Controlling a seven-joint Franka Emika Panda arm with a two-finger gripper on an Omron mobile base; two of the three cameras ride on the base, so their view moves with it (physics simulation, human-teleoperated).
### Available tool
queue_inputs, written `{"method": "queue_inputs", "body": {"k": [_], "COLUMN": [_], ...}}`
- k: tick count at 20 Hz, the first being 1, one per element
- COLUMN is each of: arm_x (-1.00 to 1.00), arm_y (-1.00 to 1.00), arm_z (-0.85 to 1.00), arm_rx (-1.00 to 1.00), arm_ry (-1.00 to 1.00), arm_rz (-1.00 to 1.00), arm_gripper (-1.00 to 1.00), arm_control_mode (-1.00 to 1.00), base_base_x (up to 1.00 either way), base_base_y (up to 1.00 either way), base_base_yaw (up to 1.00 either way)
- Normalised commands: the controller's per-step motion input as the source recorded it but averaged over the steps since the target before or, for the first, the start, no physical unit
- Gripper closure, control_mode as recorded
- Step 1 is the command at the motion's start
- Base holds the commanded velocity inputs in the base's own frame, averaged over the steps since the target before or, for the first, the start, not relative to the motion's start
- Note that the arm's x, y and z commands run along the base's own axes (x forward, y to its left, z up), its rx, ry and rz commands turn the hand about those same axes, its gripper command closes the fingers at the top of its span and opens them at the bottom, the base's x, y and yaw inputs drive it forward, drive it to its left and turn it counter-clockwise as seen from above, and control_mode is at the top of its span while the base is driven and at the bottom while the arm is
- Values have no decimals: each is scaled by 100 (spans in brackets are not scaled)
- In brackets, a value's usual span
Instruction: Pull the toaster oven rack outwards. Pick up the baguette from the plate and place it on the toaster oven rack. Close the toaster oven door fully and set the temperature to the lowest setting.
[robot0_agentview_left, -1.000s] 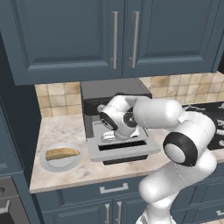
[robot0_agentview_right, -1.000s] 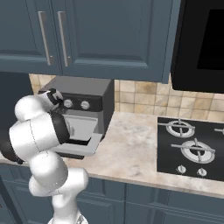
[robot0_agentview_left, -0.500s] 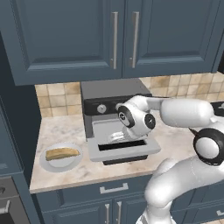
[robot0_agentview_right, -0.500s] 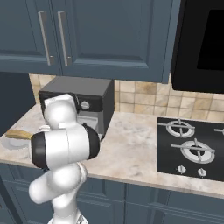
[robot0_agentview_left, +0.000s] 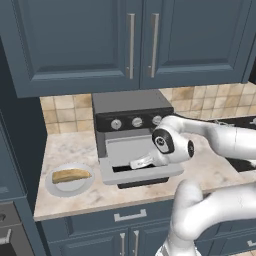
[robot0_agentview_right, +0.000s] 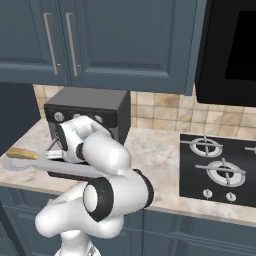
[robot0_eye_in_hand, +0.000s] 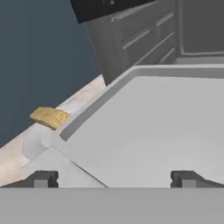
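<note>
The toaster oven (robot0_agentview_left: 131, 117) stands at the back of the marble counter (robot0_agentview_left: 70, 197), against the tiled wall, under the blue cabinets (robot0_agentview_left: 135, 40). Its door (robot0_agentview_left: 142, 174) lies folded down flat toward the front edge of the counter, and the pale grey rack (robot0_agentview_left: 127, 150) sits drawn out of the cavity above it. The gripper (robot0_agentview_left: 136, 164) reaches in low over the rack from the oven's right side, and in the hand view the two dark fingers (robot0_eye_in_hand: 41, 178) stand spread wide apart with nothing between them, the rack's flat surface (robot0_eye_in_hand: 166, 131) stretching out just ahead. Whether the tips touch the rack is hard to judge from these angles. The baguette (robot0_agentview_left: 71, 175) lies across the round plate (robot0_agentview_left: 64, 187) on the counter, left of the oven and well apart from the gripper. In the right base view the baguette (robot0_agentview_right: 22, 153) shows at the far left, and a gas hob (robot0_agentview_right: 220, 170) sits to the right of the oven.
</note>
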Motion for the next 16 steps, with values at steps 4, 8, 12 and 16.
{"method": "queue_inputs", "body": {"k": [4,8,12,16], "arm_x": [-100,-100,-90,-93], "arm_y": [24,21,24,19], "arm_z": [89,100,100,100], "arm_rx": [-16,-13,-7,-7], "arm_ry": [17,2,0,0], "arm_rz": [22,20,14,9], "arm_gripper": [-100,-100,-100,-100], "arm_control_mode": [-100,-100,-100,-100], "base_base_x": [0,0,0,0], "base_base_y": [0,0,0,0], "base_base_yaw": [0,0,0,0]}}
